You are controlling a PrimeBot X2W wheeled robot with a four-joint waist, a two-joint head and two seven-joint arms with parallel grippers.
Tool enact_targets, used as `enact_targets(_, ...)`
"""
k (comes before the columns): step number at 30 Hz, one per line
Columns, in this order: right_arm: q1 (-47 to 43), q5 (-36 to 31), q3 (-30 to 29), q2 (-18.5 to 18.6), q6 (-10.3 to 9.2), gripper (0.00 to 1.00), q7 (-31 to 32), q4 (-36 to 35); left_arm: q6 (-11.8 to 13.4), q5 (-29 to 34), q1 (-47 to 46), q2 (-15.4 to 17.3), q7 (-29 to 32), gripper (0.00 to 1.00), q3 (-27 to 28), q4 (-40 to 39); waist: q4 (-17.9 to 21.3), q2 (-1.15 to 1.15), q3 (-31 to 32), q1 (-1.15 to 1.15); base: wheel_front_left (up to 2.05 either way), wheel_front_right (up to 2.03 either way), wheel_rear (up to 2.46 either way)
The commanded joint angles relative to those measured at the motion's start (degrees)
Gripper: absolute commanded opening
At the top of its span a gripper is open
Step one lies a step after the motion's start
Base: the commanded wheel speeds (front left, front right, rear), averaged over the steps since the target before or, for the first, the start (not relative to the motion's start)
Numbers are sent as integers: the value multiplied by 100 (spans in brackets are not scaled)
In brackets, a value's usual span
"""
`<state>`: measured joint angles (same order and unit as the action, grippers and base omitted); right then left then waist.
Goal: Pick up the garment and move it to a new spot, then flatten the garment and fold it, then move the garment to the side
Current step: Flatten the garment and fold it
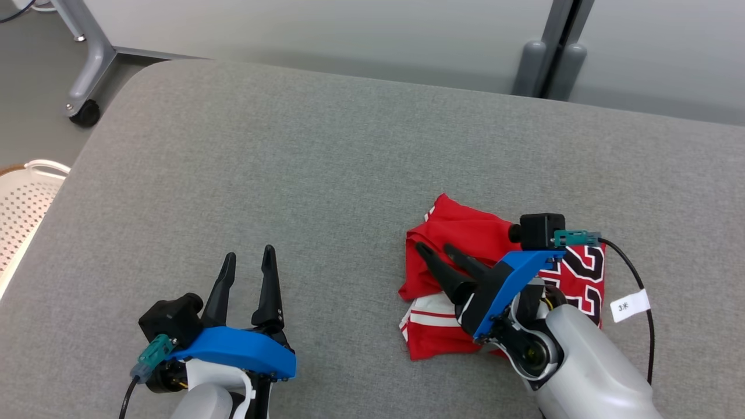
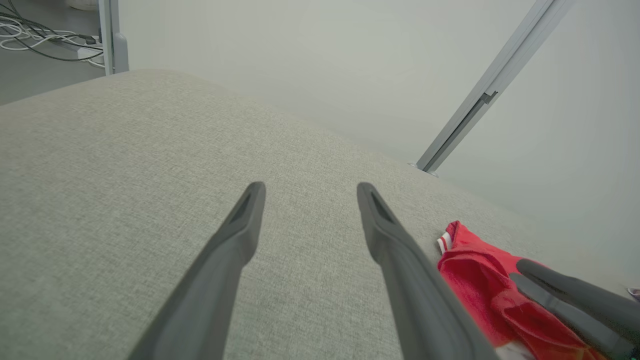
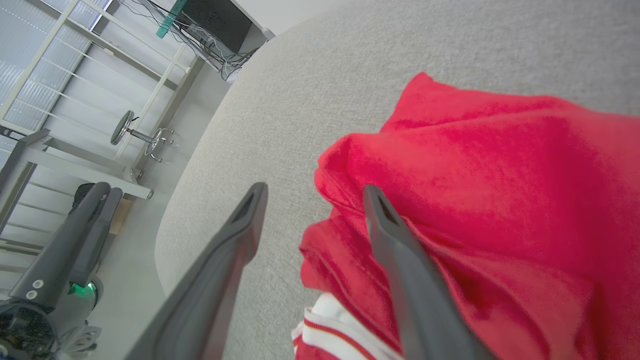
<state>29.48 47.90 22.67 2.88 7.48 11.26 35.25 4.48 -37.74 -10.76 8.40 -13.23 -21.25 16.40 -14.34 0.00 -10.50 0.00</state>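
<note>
The garment (image 1: pixel 465 244) is a red jersey with white trim and black numerals, folded into a compact bundle on the right part of the grey table (image 1: pixel 349 151). My right gripper (image 1: pixel 436 249) hovers over its left edge, jaws open, nothing between them; in the right wrist view one finger lies over the garment (image 3: pixel 500 165) and the other over bare cloth of the table, with the right gripper (image 3: pixel 314 192) open. My left gripper (image 1: pixel 247 255) stands open above the table at the lower left, well apart from the jersey. The left wrist view shows the left gripper (image 2: pixel 310 189) open and the garment (image 2: pixel 475 280) at the right.
A white perforated basket (image 1: pixel 23 203) sits off the table's left edge. A grey wheeled frame leg (image 1: pixel 87 75) stands on the floor at the far left, and grey posts (image 1: pixel 547 64) rise behind the table. A cable with a white tag (image 1: pixel 631 305) hangs from my right wrist.
</note>
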Motion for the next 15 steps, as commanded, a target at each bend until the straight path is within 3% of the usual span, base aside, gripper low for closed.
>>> enact_targets(1,96,47,74,8,3,100,-71,-5,-17,-4,-82,-13,-34,100,-4,7,34,0,19,0,0,0,0)
enact_targets(7,188,267,408,12,3,100,-438,-381,-11,0,-78,12,-47,100,-23,23,248,0,81,0,0,0,0)
enact_targets(15,138,-511,-318,198,3,100,-1373,-852,42,65,-146,129,-29,100,-19,-53,576,0,134,0,0,0,0)
